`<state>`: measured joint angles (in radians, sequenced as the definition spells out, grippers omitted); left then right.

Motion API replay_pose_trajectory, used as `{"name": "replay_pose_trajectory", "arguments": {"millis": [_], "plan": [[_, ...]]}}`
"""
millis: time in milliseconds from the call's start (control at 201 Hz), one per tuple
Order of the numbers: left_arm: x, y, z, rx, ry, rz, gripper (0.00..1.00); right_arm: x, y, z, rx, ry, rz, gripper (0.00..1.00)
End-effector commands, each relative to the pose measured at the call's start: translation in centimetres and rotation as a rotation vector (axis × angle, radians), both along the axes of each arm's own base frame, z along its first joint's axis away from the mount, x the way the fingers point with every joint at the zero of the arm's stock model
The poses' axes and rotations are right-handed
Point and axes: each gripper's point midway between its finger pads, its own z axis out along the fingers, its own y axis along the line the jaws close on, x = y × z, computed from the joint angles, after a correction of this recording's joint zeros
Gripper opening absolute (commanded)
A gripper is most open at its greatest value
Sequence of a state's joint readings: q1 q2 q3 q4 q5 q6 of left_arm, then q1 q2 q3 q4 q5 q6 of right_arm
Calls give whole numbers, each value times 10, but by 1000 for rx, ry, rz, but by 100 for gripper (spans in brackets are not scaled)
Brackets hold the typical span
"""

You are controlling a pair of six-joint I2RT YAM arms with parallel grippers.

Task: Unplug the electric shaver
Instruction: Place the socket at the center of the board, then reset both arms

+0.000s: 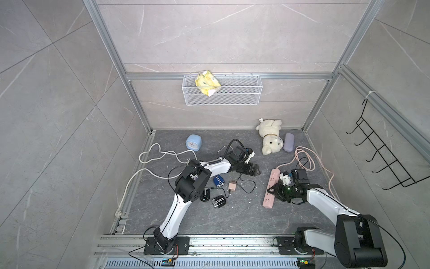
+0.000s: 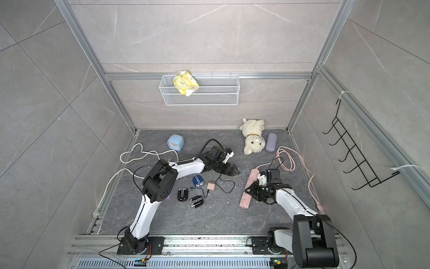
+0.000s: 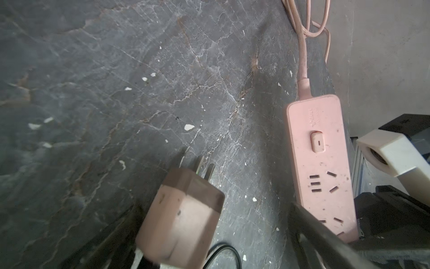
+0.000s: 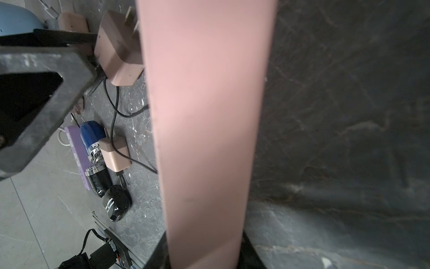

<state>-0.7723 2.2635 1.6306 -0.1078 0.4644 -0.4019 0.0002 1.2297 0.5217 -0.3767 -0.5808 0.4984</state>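
In both top views your left gripper point(image 1: 256, 172) hangs a little below and right of centre frame, over the dark floor point(image 1: 232, 221). Further right lies the pink power strip point(image 1: 267, 202), and your right gripper point(image 1: 272, 189) straddles its middle. Below centre sit a blue shaver point(image 1: 218, 181), a black shaver point(image 1: 204, 195), a second black shaver point(image 1: 218, 201) and a spare pink adapter point(image 1: 232, 186), with black cord point(image 1: 246, 188) looping among them.

Left wrist view now: your jaws are spread wide. The pink plug point(image 3: 181, 216) is loose and blurred between them, prongs bare, out of the strip beside it.

Right wrist view: the strip fills the middle, your right jaws clamped on either side. The plug sits against a left finger point(image 4: 46, 69). You can't tell which shaver its cord feeds.
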Motion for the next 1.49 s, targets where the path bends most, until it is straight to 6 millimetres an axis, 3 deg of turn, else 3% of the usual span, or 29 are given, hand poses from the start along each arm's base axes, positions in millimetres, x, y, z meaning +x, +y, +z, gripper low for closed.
{"name": "replay_pose_trajectory", "arguments": {"millis": [0, 159, 383, 498, 632, 752, 871, 1010, 1130, 1264, 1364, 1488], "plan": [[3, 15, 23, 38, -22, 36, 100, -4, 1, -2, 9, 20, 10, 38], [5, 14, 62, -8, -74, 38, 100, -6, -2, -1, -11, 24, -6, 46], [0, 20, 106, -46, -132, 38, 100, -6, -13, 11, -70, 5, -48, 48], [-4, 29, 135, -52, -181, 41, 100, 4, -13, 33, -77, -58, -43, 49], [-9, 52, 175, -19, -290, 70, 100, 28, -10, 77, -80, -205, 0, 51], [-10, 92, 196, 78, -401, 153, 100, 55, -16, 116, -126, -363, -5, 54], [-10, 137, 202, 157, -460, 250, 100, 81, -29, 144, -218, -503, -22, 57], [-7, 214, 197, 245, -494, 439, 100, 107, -51, 158, -356, -638, -86, 60], [-14, 294, 186, 308, -532, 620, 100, 126, -68, 154, -447, -727, -156, 61], [-25, 369, 174, 418, -646, 793, 100, 141, -75, 127, -529, -776, -132, 62], [-23, 406, 157, 469, -671, 890, 100, 148, -87, 105, -595, -730, -162, 62], [-9, 430, 119, 516, -659, 933, 100, 152, -103, 82, -694, -705, -185, 65]]}}
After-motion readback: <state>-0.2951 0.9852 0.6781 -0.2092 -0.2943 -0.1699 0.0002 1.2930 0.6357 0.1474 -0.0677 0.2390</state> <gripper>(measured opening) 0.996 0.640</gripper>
